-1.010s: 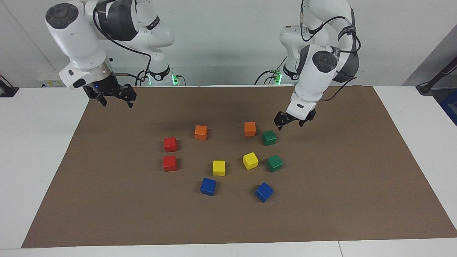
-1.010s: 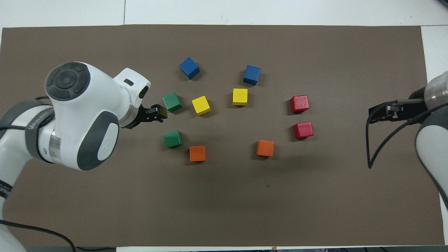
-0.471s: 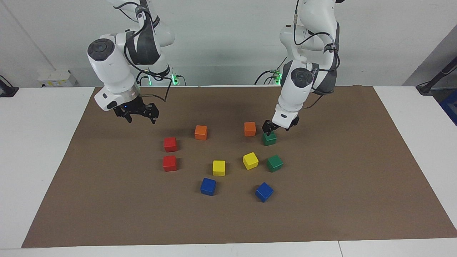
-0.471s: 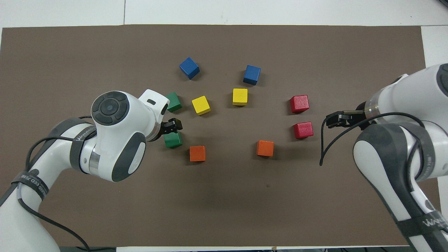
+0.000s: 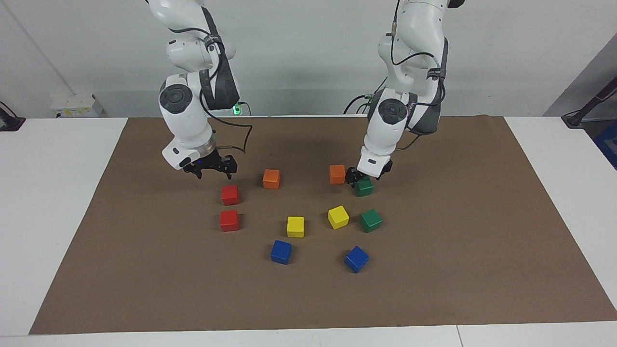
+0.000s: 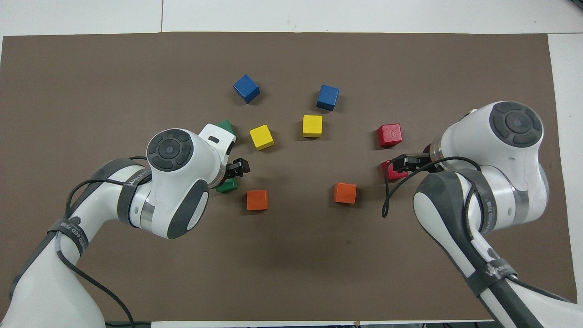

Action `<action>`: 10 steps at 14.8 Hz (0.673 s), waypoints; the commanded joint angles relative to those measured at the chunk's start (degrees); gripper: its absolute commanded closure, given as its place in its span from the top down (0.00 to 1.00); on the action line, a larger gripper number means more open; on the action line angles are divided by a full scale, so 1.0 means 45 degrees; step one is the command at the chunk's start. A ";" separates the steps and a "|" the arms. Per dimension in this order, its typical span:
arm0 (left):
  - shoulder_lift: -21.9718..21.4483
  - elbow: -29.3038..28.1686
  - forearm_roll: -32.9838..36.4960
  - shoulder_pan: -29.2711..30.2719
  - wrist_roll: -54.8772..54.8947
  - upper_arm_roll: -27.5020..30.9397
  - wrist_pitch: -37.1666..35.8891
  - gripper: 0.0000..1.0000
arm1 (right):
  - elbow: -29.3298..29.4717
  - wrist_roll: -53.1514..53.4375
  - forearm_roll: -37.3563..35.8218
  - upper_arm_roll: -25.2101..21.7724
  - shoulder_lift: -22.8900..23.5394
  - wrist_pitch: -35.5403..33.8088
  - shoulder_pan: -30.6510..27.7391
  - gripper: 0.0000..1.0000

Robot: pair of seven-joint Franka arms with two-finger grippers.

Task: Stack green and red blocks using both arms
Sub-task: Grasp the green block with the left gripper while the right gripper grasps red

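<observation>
Two dark green blocks lie toward the left arm's end: one nearer to the robots and one farther. Two red blocks lie toward the right arm's end. My left gripper is open and low over the nearer green block, one finger at each side of its top. My right gripper is open in the air, just short of the nearer red block on the robots' side. The left arm partly hides the farther green block in the overhead view.
Two orange blocks lie between the red and green pairs, one close beside the left gripper. Two yellow blocks and two blue blocks lie farther out. All sit on a brown mat.
Both arms have swung in toward the middle. The left gripper came down from beside the nearer green block to over it. The right gripper moved from the mat's corner to near the red blocks.
</observation>
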 commanded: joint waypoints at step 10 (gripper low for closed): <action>0.0393 -0.0217 -0.0171 -0.0265 -0.0256 0.0210 0.0528 1.00 | -0.0737 0.0072 0.0118 -0.0035 0.1286 0.2838 0.0536 1.00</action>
